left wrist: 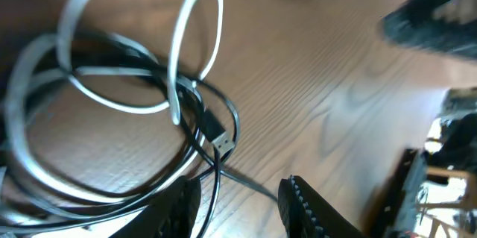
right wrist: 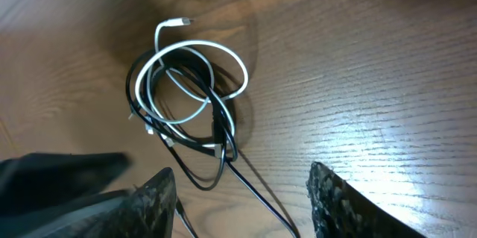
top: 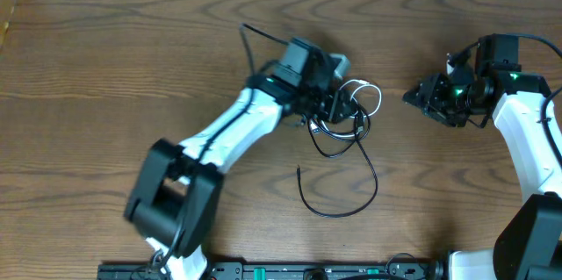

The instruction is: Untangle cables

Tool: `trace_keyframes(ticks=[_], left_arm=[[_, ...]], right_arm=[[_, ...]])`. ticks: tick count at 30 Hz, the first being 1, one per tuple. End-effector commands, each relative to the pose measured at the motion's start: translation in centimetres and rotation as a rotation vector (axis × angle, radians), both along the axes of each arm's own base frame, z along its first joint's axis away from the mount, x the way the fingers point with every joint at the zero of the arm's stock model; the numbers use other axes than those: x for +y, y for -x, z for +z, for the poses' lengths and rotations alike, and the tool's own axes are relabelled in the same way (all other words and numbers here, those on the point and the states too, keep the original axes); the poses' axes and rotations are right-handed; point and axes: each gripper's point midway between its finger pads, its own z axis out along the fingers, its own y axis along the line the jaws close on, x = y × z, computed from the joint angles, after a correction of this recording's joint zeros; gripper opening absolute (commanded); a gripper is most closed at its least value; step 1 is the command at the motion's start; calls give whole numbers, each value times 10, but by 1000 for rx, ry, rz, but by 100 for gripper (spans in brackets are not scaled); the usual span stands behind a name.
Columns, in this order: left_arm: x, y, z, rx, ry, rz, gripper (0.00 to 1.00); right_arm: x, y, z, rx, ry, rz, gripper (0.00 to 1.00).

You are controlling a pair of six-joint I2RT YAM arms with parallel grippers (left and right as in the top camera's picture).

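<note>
The cables lie tangled in one small coil at mid-table: a white cord [top: 379, 97] looped through a black cord [top: 338, 215] whose free tail curves toward the table's front. My left gripper [top: 335, 104] sits right at the coil's left side. In the left wrist view its jaws [left wrist: 235, 212] stand open, with a black strand lying on the table below the fingers, and the white loops [left wrist: 175, 89] and a black plug [left wrist: 218, 132] just ahead. My right gripper [top: 414, 97] hovers to the right, apart from the coil, open [right wrist: 242, 201] above bare table.
The wooden table [top: 88, 96] stretches left and behind the coil. The right arm's white link [top: 527, 140] fills the right side, and the left arm [top: 228, 131] crosses diagonally from the front left. A black rail [top: 263, 271] lines the front edge.
</note>
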Motion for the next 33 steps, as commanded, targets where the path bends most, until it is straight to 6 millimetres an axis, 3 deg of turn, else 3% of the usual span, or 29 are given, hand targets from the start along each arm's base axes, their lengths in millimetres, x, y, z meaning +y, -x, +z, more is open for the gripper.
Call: trace_keyframes(ticks=[1, 5, 9, 15, 21, 27, 33], left_arm=[[-14, 14, -27, -7, -75, -45, 40], [-25, 29, -41, 0, -115, -81, 40], [-22, 34, -57, -47, -218, -77, 44], [-12, 21, -76, -170, -387, -8, 47], [-14, 17, -94, -182, -415, -1, 49], [-16, 21, -98, -177, -416, -13, 37], [-22, 34, -117, -156, -443, -51, 36]], right_arm=[[1, 0, 7, -24, -1, 30, 53], [2, 3, 6, -19, 3, 45, 53], [2, 5, 6, -13, 4, 52, 52], [3, 5, 6, -12, 4, 54, 51], [7, 8, 5, -2, 3, 66, 51], [12, 8, 5, -5, 3, 80, 51], [17, 10, 4, 0, 10, 98, 51]])
